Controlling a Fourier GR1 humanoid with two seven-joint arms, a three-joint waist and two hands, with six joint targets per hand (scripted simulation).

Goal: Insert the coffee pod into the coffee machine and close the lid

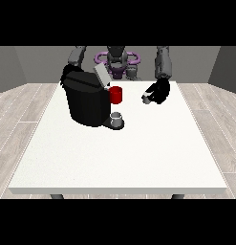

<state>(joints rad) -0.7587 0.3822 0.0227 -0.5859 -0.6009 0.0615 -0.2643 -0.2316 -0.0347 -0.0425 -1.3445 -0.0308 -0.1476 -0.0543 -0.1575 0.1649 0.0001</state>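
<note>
The black coffee machine (87, 103) stands on the table's left half with its grey lid (101, 74) tilted up and open. A small grey cup (117, 118) sits on the machine's front tray. The hand at the view's right (158, 91) hovers over the table to the right of the machine, its fingers curled round a small grey coffee pod (146, 99). The hand at the view's left (67, 75) is close behind the machine's top left corner and mostly hidden by it.
The machine's red pod holder sits high on its right side, under the open lid, towards the pod-holding hand. The white table (119, 158) stretches wide towards the camera. The robot's torso (117, 60) is at the far edge.
</note>
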